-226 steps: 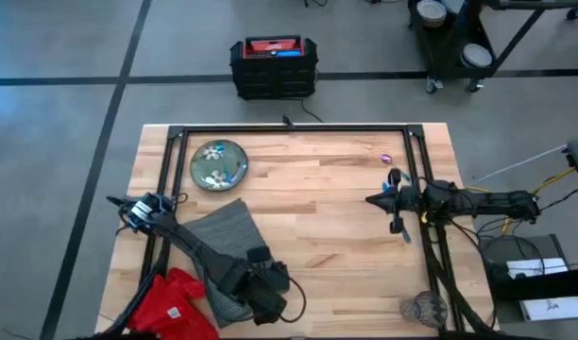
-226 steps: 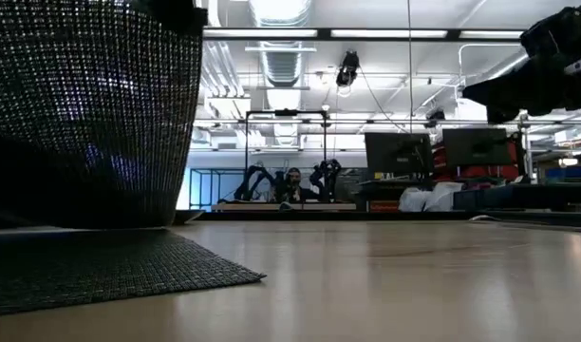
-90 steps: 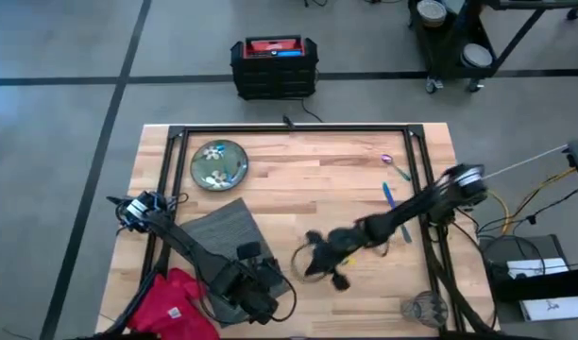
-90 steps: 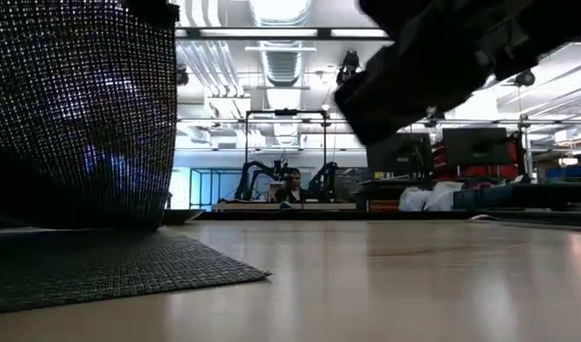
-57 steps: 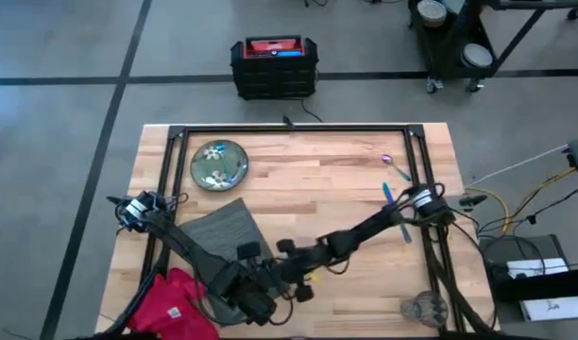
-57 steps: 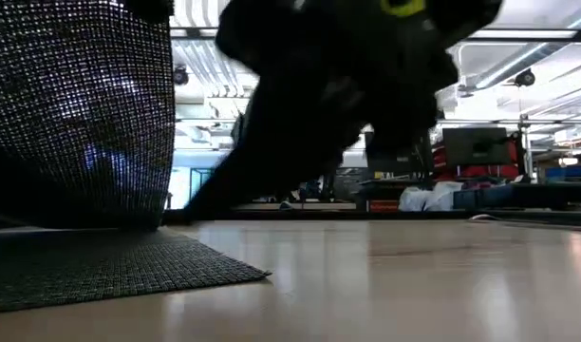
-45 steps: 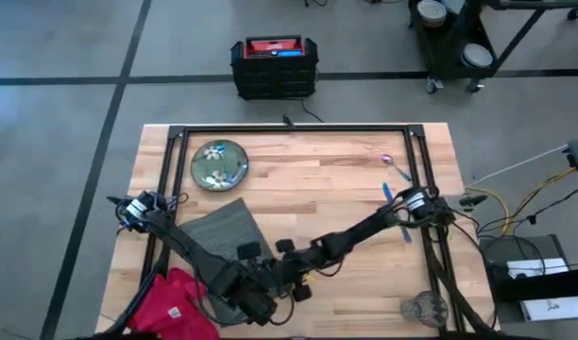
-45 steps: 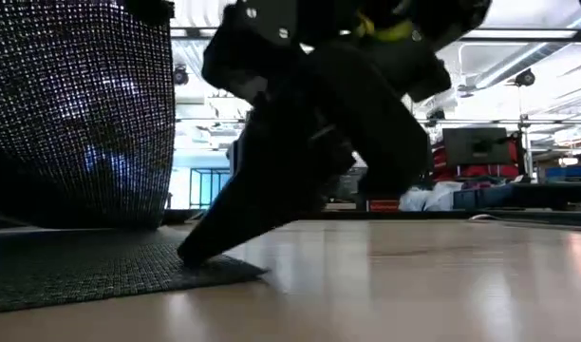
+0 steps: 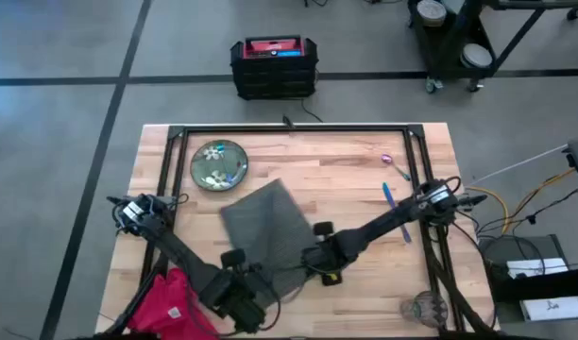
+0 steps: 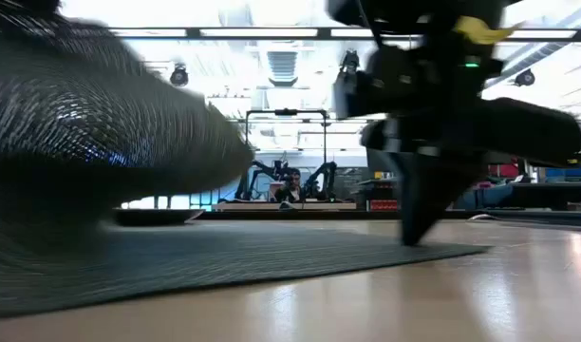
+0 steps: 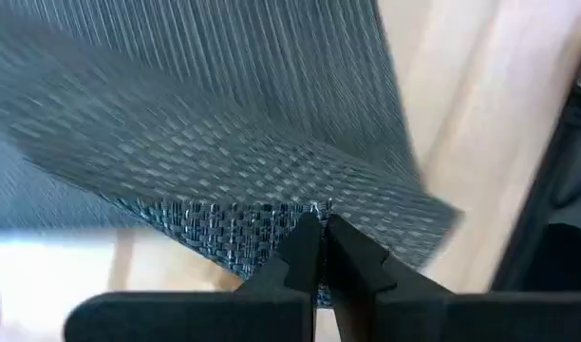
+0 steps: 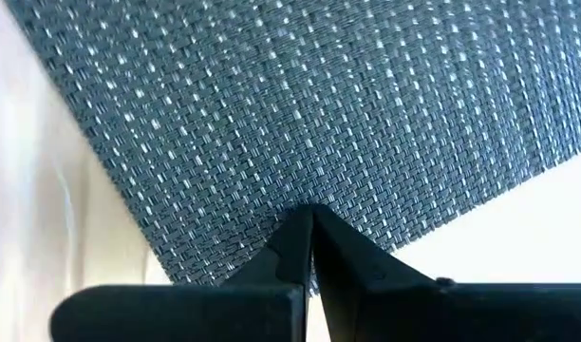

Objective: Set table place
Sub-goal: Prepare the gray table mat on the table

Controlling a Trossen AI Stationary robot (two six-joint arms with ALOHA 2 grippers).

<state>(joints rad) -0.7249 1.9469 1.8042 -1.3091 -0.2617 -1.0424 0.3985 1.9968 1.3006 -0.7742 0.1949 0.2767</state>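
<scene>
1. The placemat (image 9: 265, 227) lies still partly folded over near the middle of the table (image 9: 346, 189), tilted, with one corner toward the plate (image 9: 218, 164)
2. The left gripper (image 11: 317, 228) is at the placemat's near edge, on the side toward the red napkin (image 9: 171, 302); its fingers are pressed together on that edge, which is lifted off the wood there
3. The right gripper (image 12: 307, 220) is at the placemat's near corner on the far side from the napkin, fingers closed tight on the weave
4. In the low view the placemat's near part billows up on one side, and the rest lies flat on the table
5. The plate sits beyond the placemat, near its far corner, not touching it
6. The blue utensil (image 9: 387, 194) and the purple utensil (image 9: 391, 162) lie well apart from the placemat, toward the right arm's base
7. The glass (image 9: 423, 308) stands at the table's near right corner, far from the placemat
</scene>
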